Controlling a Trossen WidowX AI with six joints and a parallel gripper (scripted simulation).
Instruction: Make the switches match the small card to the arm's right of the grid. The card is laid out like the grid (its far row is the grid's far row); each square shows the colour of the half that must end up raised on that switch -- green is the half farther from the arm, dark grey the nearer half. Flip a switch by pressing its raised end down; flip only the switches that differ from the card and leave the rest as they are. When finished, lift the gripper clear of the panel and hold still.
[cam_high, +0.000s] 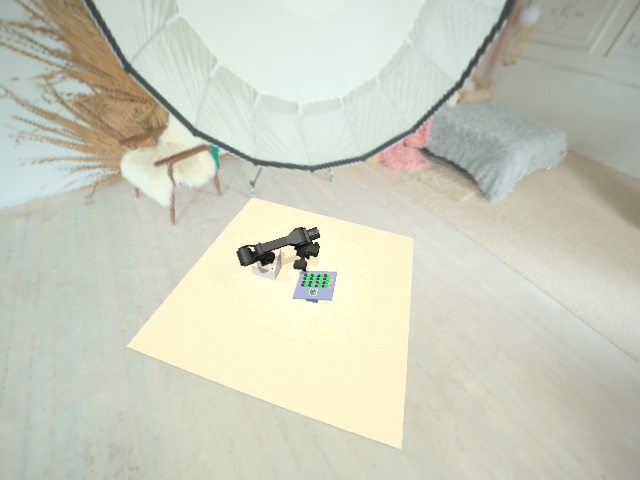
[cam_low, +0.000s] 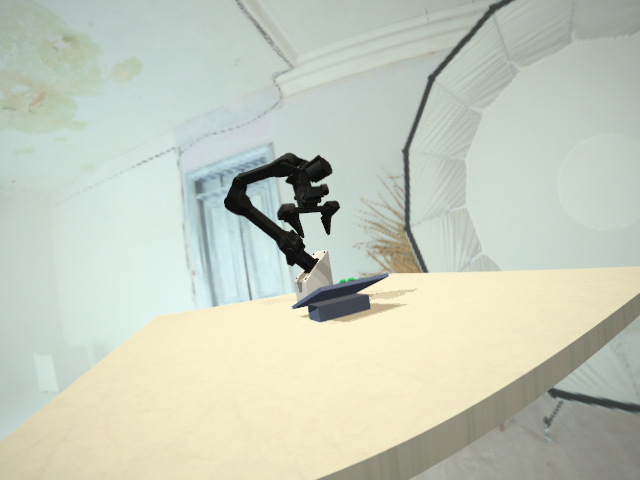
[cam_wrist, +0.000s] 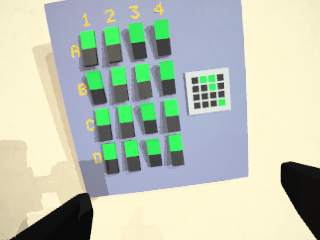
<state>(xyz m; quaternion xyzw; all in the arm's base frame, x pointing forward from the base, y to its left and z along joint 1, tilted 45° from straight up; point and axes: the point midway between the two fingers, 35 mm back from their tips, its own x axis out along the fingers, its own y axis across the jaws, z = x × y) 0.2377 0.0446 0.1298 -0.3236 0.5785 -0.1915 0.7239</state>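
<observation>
The tilted blue panel (cam_high: 324, 295) (cam_low: 330, 294) (cam_wrist: 215, 145) holds a four-by-four grid of green and dark rocker switches, lettered A to D and numbered 1 to 4. In the wrist view the dark halves differ in shade; for example switch A1 (cam_wrist: 89, 48) looks lighter there than switch A4 (cam_wrist: 162, 38). I cannot tell surely which halves are raised. The white card (cam_wrist: 208, 91) (cam_high: 313, 292) shows green at A2, A3, B3 and D4, dark elsewhere. My gripper (cam_low: 315, 235) (cam_wrist: 186, 188) is open and empty, above the panel and touching no switch.
The panel rests on a dark blue block (cam_low: 341, 307) on the pale table (cam_high: 310, 361) (cam_low: 258, 382). The arm's light base (cam_high: 267, 269) (cam_low: 316, 279) stands beside the panel. Shadows fall on the panel's near left corner and the table.
</observation>
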